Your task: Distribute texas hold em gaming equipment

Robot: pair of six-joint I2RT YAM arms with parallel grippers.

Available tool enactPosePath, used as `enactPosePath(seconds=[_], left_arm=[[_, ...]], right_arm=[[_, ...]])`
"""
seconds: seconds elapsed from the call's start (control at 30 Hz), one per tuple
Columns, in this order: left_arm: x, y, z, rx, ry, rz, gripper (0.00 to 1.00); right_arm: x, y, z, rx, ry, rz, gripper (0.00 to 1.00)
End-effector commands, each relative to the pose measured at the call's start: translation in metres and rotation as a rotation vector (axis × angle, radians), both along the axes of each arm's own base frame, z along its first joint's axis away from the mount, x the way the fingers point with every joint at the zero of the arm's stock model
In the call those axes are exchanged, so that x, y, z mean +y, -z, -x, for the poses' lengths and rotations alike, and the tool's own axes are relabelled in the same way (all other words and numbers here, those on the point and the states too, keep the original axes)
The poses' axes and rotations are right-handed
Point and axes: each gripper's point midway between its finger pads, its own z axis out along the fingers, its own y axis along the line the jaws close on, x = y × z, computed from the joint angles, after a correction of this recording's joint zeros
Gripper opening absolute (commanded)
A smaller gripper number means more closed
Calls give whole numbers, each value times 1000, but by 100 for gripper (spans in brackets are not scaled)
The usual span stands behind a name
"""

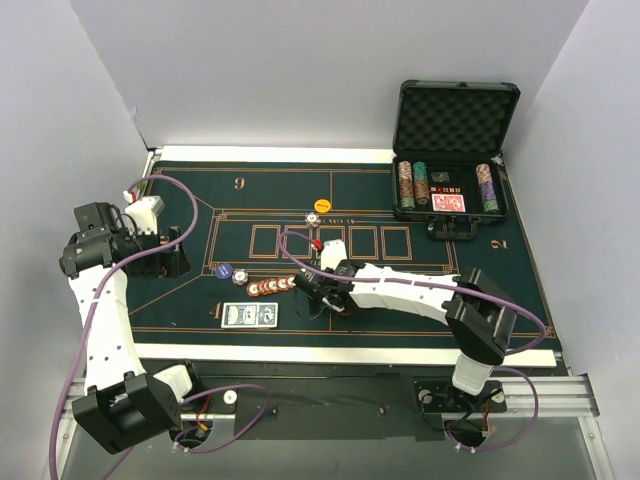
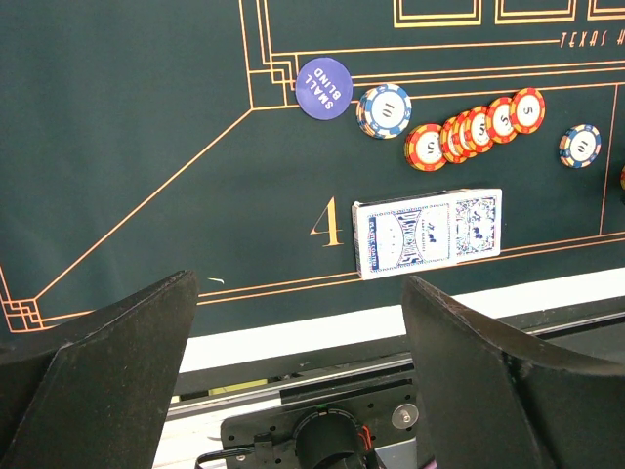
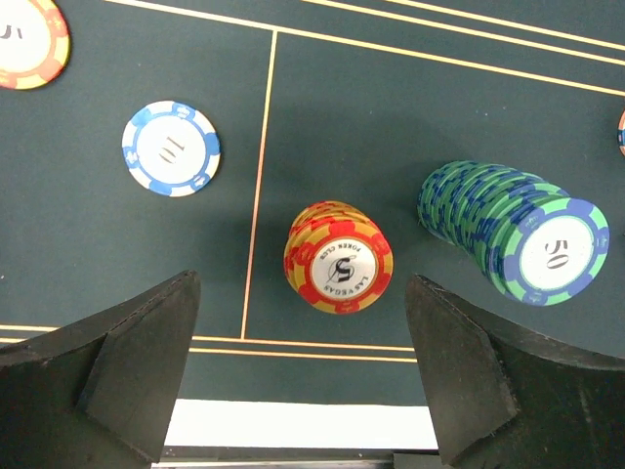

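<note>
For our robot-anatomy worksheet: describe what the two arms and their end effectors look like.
The left arm and right arm have white shells and black joint housings; a purple cable loops along each. End effector fingers are black wedges.

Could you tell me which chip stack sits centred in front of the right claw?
The red-and-yellow stack marked 5, centred within the open right claw; the green-and-blue 50 stack sits off to one side, and the blue-and-white 10 chip lies single.
</note>
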Motion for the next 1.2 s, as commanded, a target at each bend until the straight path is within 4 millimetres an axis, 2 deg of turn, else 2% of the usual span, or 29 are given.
enactPosePath(seconds=[0.0,0.27,0.6,0.8,1.17], left_arm=[[2,-3,0,-20,5,-13,96],[3,-2,-1,-18,1,-11,96],[4,-2,-1,-18,-3,-16,96],[4,0,-1,-14,-2,-16,96],[5,2,-1,-14,-7,-22,96]], right_arm=[[-14,8,-6,-12,45,30,80],[-19,23,-8,18,60,29,71],[-17,30,-6,34,57,26,56],[-18,33,-5,38,62,28,51],[-19,25,-7,15,60,19,42]])
